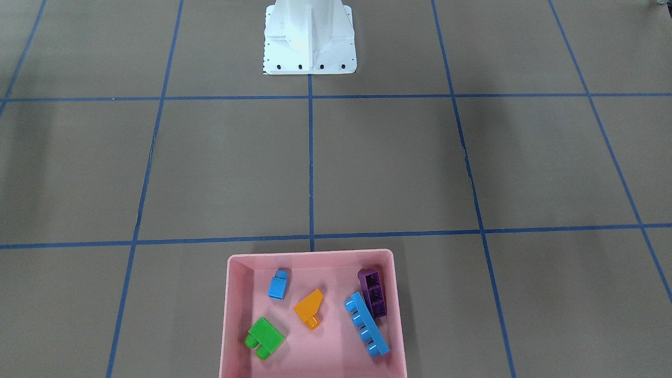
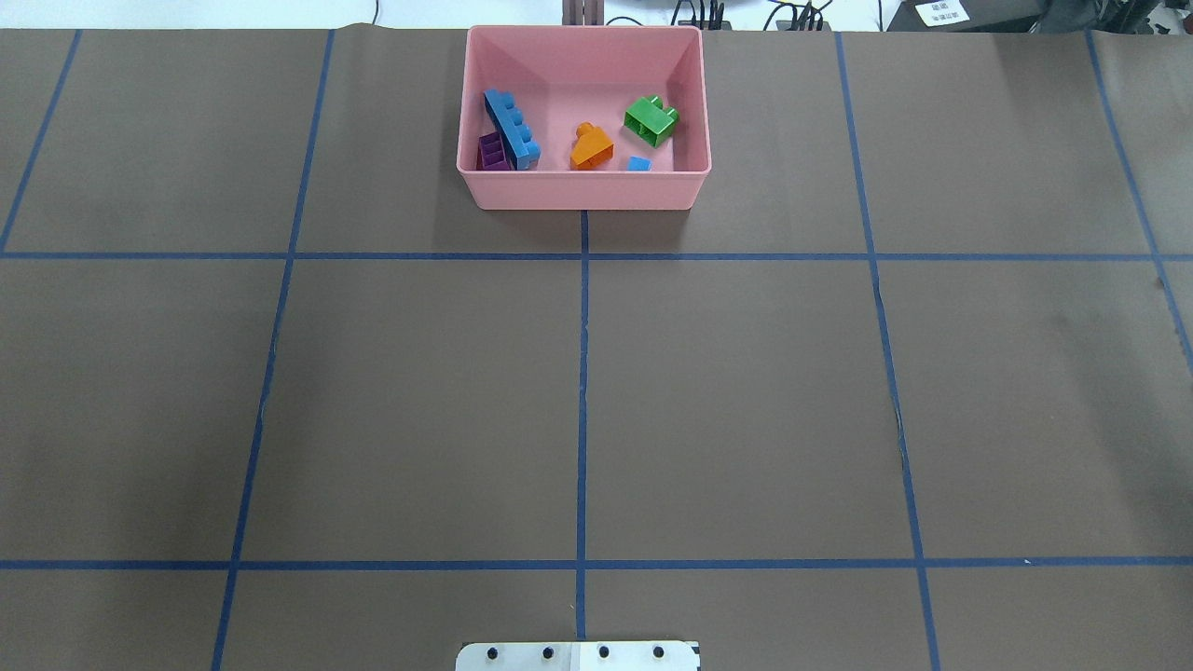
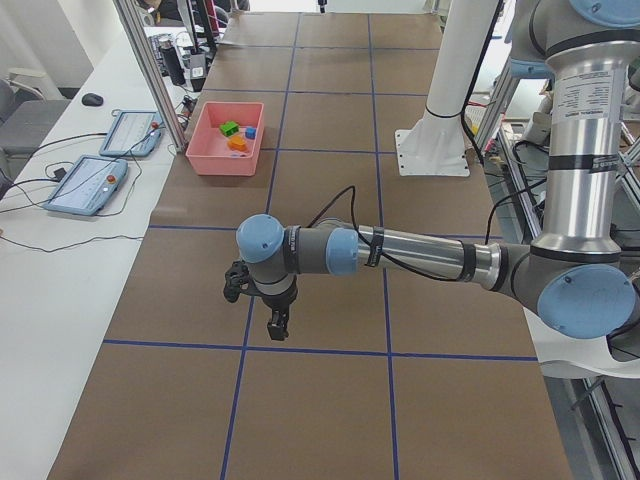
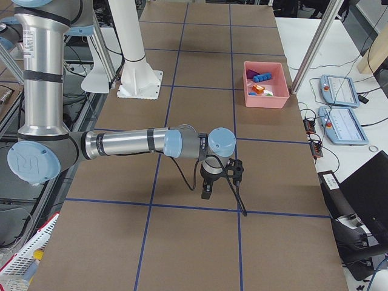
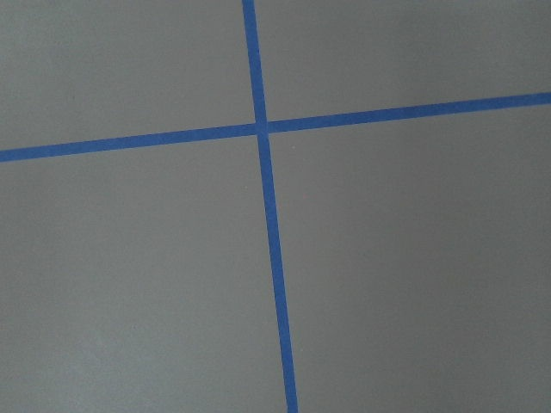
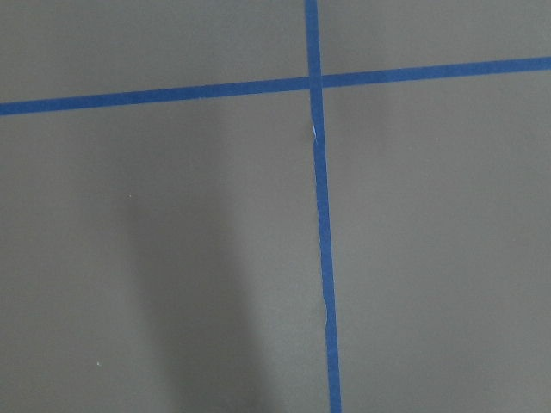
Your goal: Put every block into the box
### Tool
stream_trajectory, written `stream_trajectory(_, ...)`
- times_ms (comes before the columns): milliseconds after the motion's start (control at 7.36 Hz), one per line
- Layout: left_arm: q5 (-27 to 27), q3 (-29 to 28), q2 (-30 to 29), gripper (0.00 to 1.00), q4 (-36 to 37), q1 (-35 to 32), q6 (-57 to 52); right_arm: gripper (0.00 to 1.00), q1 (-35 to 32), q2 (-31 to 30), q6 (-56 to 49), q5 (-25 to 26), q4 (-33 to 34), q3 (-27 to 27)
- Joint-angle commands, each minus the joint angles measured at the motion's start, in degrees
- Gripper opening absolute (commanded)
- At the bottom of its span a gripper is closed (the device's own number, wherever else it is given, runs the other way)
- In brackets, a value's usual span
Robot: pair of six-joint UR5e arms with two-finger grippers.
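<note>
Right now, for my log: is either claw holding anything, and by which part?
No block held: all five blocks lie in the box, far from the left claw and right claw.

box [image 1: 310, 253]: top open | gap between orange brick [image 1: 309, 307], long blue brick [image 1: 366, 325]

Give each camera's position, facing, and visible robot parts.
Front-facing: across the table, faces the robot base; box nearest.
Overhead: behind robot, looking down; base edge only.
Exterior left: table's end; left end effector near.
Exterior right: opposite end; right end effector near.
Wrists: down at taped table; no body.
Shared: front-facing and overhead show blocks in box.
</note>
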State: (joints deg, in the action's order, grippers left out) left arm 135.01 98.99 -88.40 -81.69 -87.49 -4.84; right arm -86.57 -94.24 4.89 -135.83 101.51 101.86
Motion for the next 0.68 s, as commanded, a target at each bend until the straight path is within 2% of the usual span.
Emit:
stream_trajectory(0, -1.0, 1.1, 0.9, 1.00, -1.0, -1.3, -0.2, 1.00, -0.6, -0.9, 0.0, 0.0, 0.2, 1.8)
stream_trajectory(272, -5.2, 2.1, 0.5, 1.00, -1.8, -1.3, 0.2, 1.00, -4.8, -2.3, 0.0, -0.7, 0.0, 2.0)
stream_trajectory(544, -5.2, 5.4, 0.6, 1.00, -1.9, -1.2, 0.2, 1.00, -4.8, -2.4, 0.3, -0.9, 0.0, 0.8)
